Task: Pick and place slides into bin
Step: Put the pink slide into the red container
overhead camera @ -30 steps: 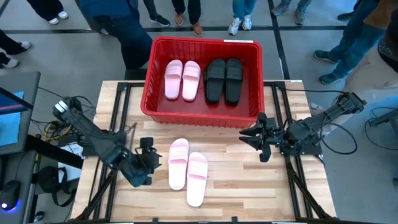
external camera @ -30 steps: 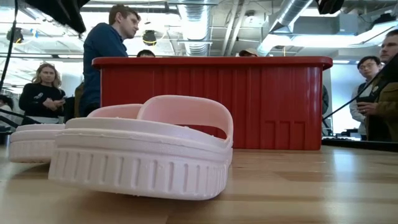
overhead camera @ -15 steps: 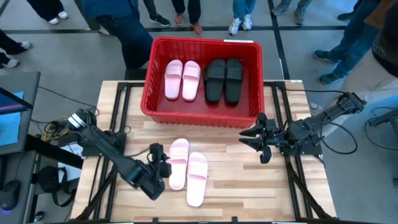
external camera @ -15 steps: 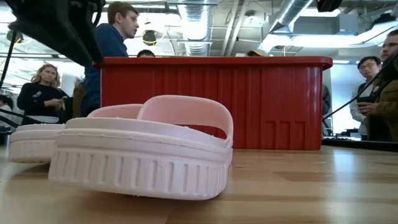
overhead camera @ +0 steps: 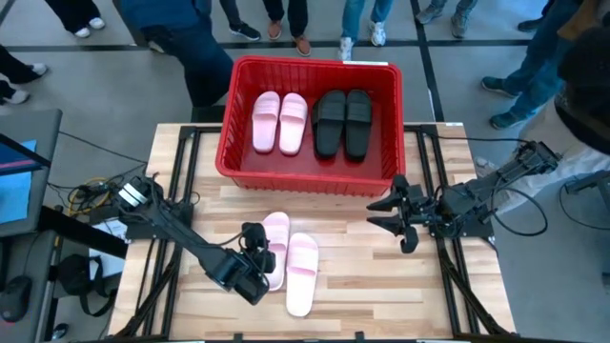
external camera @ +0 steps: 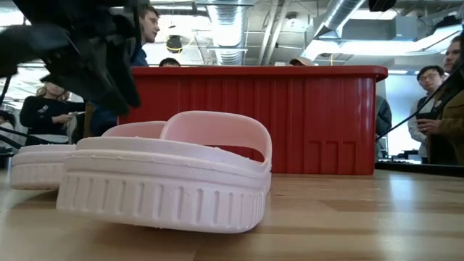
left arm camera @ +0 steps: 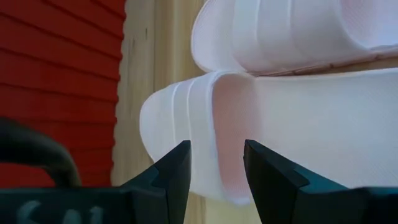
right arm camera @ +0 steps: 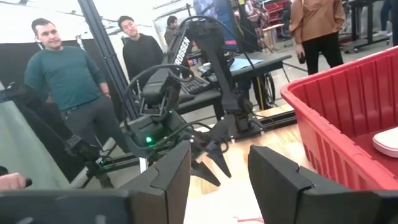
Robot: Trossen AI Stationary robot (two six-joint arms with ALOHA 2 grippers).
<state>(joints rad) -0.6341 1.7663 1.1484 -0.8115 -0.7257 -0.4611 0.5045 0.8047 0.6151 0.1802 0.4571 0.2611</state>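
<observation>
The red bin (overhead camera: pixel 310 162) stands at the table's far middle and holds two pale pink slides (overhead camera: pixel 279 122) and two black slides (overhead camera: pixel 343 122). Two more pink slides lie side by side, soles down, on the wooden table: the left one (overhead camera: pixel 275 238) and the right one (overhead camera: pixel 302 272). My left gripper (overhead camera: pixel 257 259) is open, low at the left slide's left side. In the left wrist view its fingertips (left arm camera: pixel 214 171) stand on either side of that slide's strap edge. My right gripper (overhead camera: pixel 393 215) is open and empty, off the bin's near right corner.
Several people stand beyond the table's far edge and at the right. Black frame rails (overhead camera: pixel 186 181) run along the table's left and right sides. The bin's near wall (external camera: pixel 246 119) rises right behind the two loose slides (external camera: pixel 167 174).
My left gripper has gone toward the table's right edge and come down, from beside the left pink slide to right against its left side. In the low view the arm has dropped into the picture. The slides have not moved.
</observation>
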